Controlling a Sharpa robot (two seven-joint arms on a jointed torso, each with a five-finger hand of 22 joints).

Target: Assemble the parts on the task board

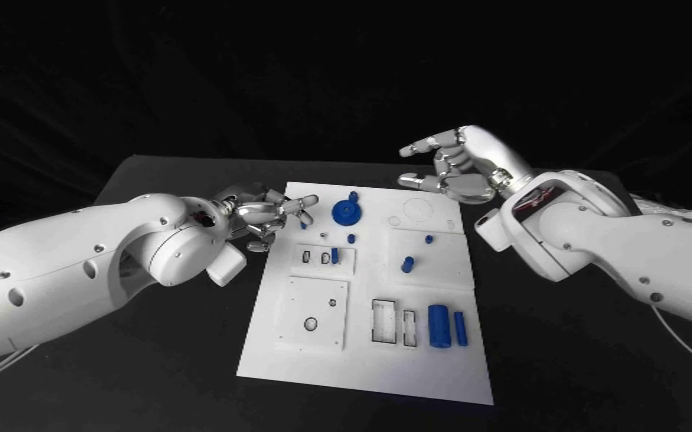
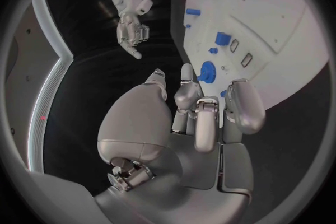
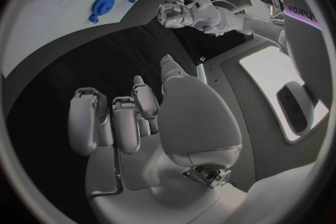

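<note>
The white task board (image 1: 368,352) lies flat in the middle of the black table (image 1: 173,177). A round blue gear (image 1: 346,213) sits near its far end. Two blue cylinders (image 1: 438,325) lie side by side near its front. Small blue pegs (image 1: 408,264) dot the middle. The left hand (image 1: 267,214) hangs at the board's left edge, fingers apart, holding nothing. The right hand (image 1: 459,164) floats over the far right corner, fingers loosely spread, holding nothing.

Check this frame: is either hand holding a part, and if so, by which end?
Nothing is held. The left hand hovers at the task board's far left edge, fingers apart and bare; the right hand is off its far right corner, also bare.
</note>
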